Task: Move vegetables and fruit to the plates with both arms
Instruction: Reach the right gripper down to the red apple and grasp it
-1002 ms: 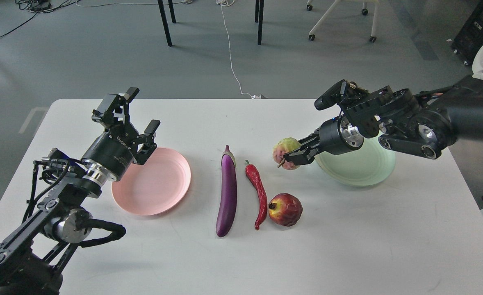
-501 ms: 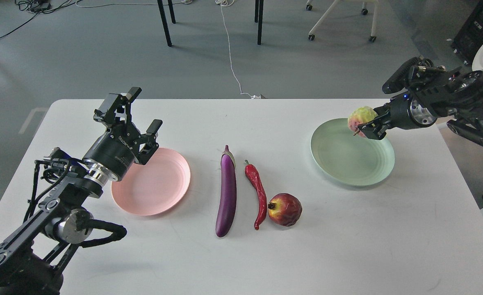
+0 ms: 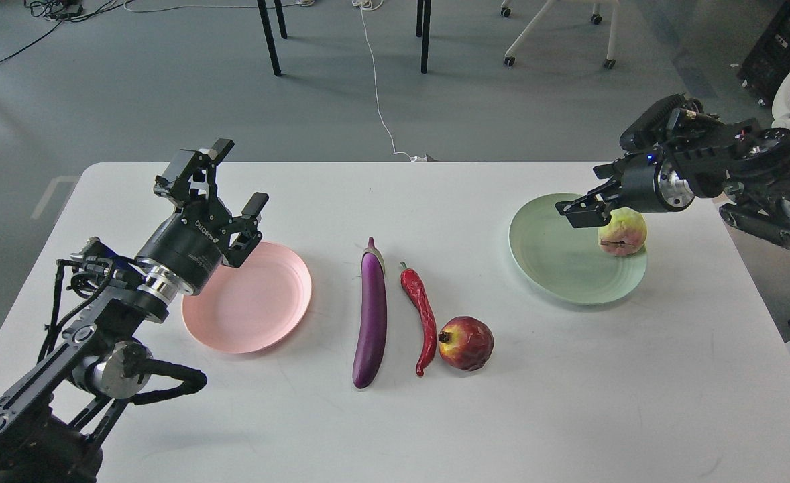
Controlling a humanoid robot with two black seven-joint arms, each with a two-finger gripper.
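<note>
— Right, is the yellow-green fruit (image 3: 622,231) down?

— Yes, on the mint plate (image 3: 556,261) by its right rim. My right gripper (image 3: 586,206) hangs spread and empty; I'd lift clear without nudging it. Left gripper (image 3: 224,181) waits agape by the pink plate (image 3: 254,308).

The left gripper (image 3: 224,181) body reads "ROBOTIQ".

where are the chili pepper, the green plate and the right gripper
chili pepper (image 3: 420,310), head view, middle of its red body
green plate (image 3: 550,258), head view, bare floor of the plate left of the fruit
right gripper (image 3: 579,210), head view, between its two open fingertips
</note>
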